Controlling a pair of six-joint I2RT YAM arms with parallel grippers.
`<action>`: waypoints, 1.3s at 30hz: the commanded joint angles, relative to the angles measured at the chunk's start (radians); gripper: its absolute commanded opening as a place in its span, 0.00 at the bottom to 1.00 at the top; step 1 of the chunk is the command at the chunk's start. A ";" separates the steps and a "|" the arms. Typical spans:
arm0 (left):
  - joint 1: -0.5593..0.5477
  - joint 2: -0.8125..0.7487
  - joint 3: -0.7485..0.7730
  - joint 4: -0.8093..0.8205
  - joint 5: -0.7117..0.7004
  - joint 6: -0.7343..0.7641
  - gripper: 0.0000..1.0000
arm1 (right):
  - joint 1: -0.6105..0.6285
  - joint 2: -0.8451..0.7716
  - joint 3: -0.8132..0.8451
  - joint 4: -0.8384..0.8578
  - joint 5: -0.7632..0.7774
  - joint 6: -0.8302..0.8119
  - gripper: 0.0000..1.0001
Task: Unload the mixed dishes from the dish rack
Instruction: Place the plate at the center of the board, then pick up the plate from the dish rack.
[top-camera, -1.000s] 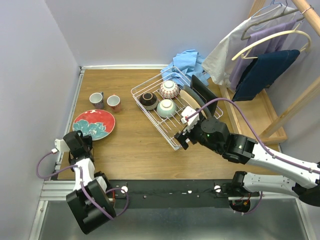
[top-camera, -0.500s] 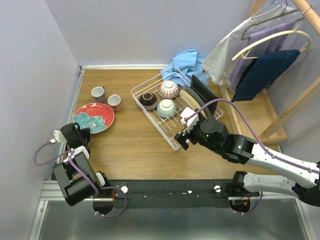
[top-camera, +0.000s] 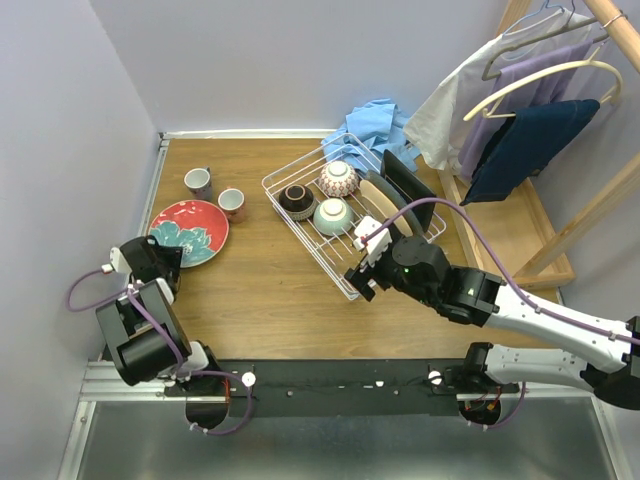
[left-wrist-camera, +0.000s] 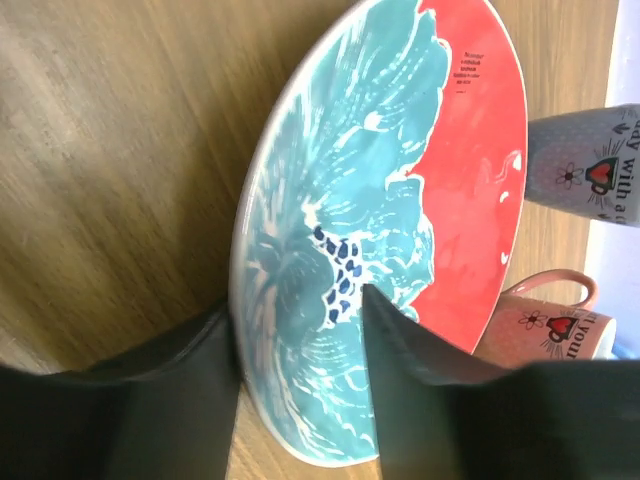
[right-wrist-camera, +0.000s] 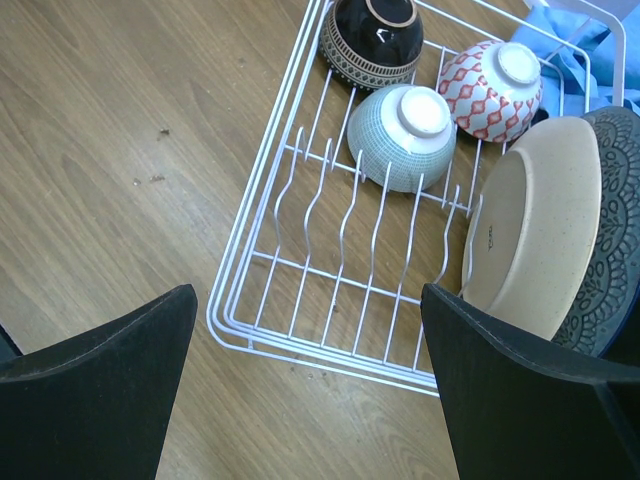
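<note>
The white wire dish rack (top-camera: 300, 235) holds a dark brown bowl (top-camera: 296, 198), a pink patterned bowl (top-camera: 338, 178), a pale green bowl (top-camera: 333, 215), a beige round plate (top-camera: 380, 197) and a black square plate (top-camera: 405, 183). My right gripper (top-camera: 364, 270) hangs open and empty over the rack's near corner (right-wrist-camera: 235, 320); the bowls (right-wrist-camera: 405, 135) and beige plate (right-wrist-camera: 530, 240) lie beyond it. My left gripper (top-camera: 163, 256) is opening at the near rim of the red and teal plate (top-camera: 190, 232), its fingers (left-wrist-camera: 420, 400) straddling the rim (left-wrist-camera: 300, 330). A grey cup (top-camera: 199, 183) and a pink cup (top-camera: 233, 204) stand just beyond the plate.
A blue cloth (top-camera: 375, 125) lies behind the rack. A wooden clothes rack with hanging garments (top-camera: 530, 120) stands at the right. The side wall (top-camera: 70, 200) is close to my left arm. The cups (left-wrist-camera: 585, 170) stand almost against the plate's far edge.
My left gripper has moved farther away with the plate in it. The two cups have shifted a little away. My right gripper has edged slightly down.
</note>
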 joint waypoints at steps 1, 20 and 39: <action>-0.006 -0.023 0.005 -0.112 -0.069 0.078 0.65 | -0.005 0.007 0.034 -0.027 0.002 0.000 1.00; -0.006 -0.443 0.151 -0.601 -0.224 0.361 0.99 | -0.094 0.215 0.264 -0.168 0.042 0.095 1.00; -0.466 -0.604 0.456 -0.894 -0.048 0.593 0.99 | -0.445 0.359 0.462 -0.336 -0.265 0.154 0.95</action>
